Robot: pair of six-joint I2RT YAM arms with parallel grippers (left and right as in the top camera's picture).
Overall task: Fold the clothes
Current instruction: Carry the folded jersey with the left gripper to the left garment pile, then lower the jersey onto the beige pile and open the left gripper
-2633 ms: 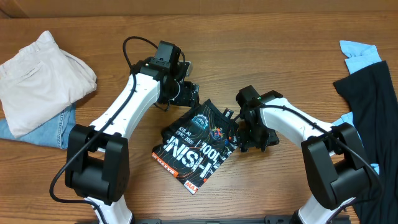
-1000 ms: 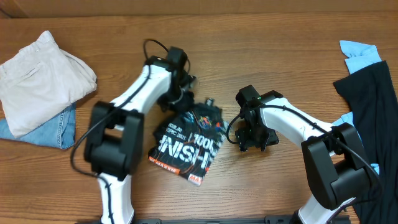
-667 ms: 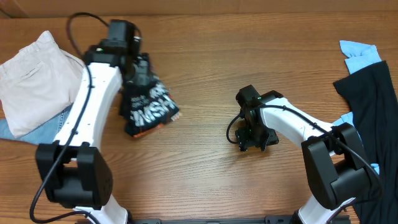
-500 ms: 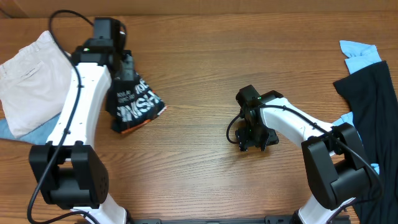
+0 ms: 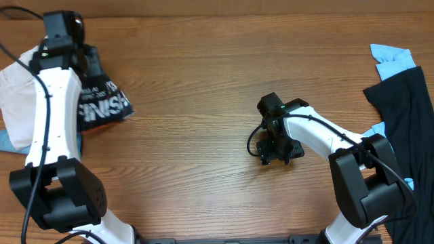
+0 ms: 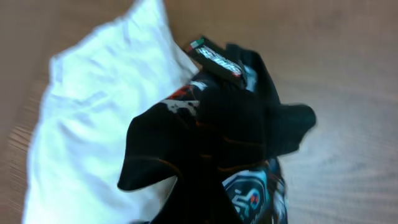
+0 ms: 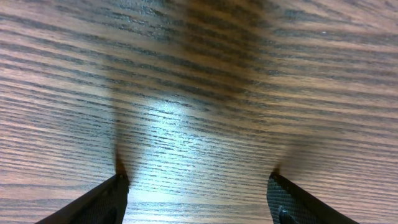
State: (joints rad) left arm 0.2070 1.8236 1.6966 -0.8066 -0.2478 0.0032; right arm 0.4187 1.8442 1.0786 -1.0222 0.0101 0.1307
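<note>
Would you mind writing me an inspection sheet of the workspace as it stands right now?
Surface: wooden table, bare in the middle.
Job's things: black printed jersey hanging from the left gripper over the pale trousers at the far left; black garment and light-blue garment heaped at the right edge.
Clutter: nothing seen.
Grippers: left gripper shut on the jersey; right gripper open above bare wood, holding nothing.
Cables: black cable looped beside the right wrist; another runs along the left arm.
Surroundings: nothing seen.
</note>
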